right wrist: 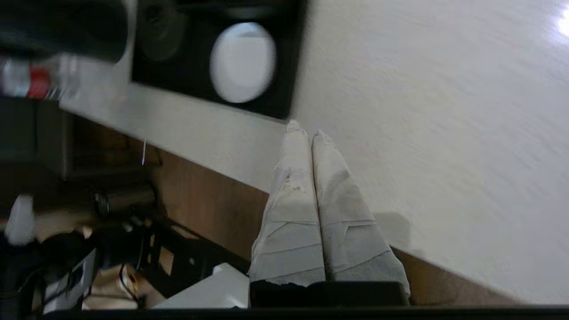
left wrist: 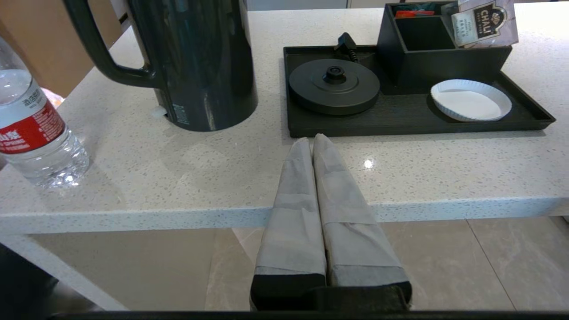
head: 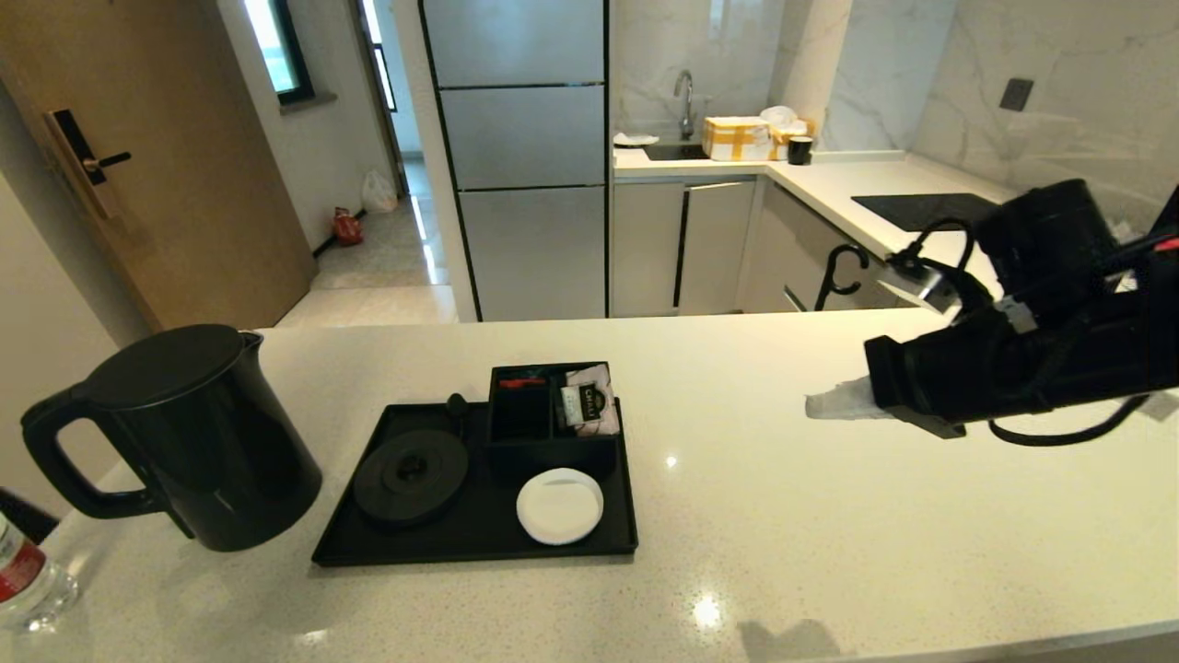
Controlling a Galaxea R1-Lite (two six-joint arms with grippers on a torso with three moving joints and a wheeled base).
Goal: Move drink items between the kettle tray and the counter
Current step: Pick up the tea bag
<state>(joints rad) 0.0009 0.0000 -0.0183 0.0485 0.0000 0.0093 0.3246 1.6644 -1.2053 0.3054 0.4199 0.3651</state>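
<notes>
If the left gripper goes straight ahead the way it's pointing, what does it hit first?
Probably the near rim of the kettle tray: the shut left gripper points over the counter edge straight at it, with the round kettle base just behind. The gripper's height is unclear.

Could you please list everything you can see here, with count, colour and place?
kettle: one, matte black, on the counter left of the tray, off its base.
water bottle: one, clear with red label, on the counter at the far left edge.
tray: one, black, mid-counter.
kettle base: one, black, round, left part of the tray.
divided box: one, black, back of the tray.
tea sachet: one, pinkish with black label, standing in the box's right compartment.
coaster: one, white, front right of the tray.
counter: one, off-white speckled.
left end effector: shut, at the counter's near edge before the tray.
right end effector: shut, above the counter right of the tray.
</notes>
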